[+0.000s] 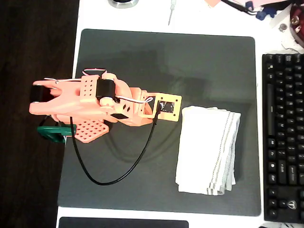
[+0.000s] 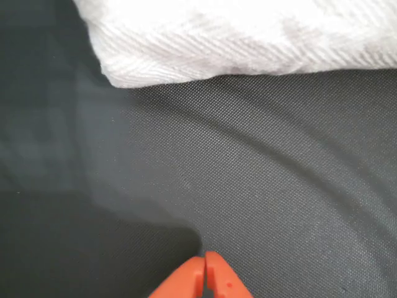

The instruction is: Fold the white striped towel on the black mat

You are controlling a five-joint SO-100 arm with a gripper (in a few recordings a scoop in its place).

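1. The towel (image 2: 248, 43) is showing soft white cloth with a ribbed herringbone weave.
2. The mat (image 2: 260, 186) is looking matt, dark, finely woven.
3. The gripper (image 2: 204, 273) is showing smooth orange plastic.

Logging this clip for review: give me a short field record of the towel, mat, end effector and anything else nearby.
towel: folded into a narrow stack, lying on the right part of the mat in the overhead view, stripes along its right edge
mat: black, flat on a white table
end effector: fingertips shut together, holding nothing, over bare mat just short of the towel's edge in the wrist view
arm: orange, reaching in from the left in the overhead view
other: keyboard right of the mat
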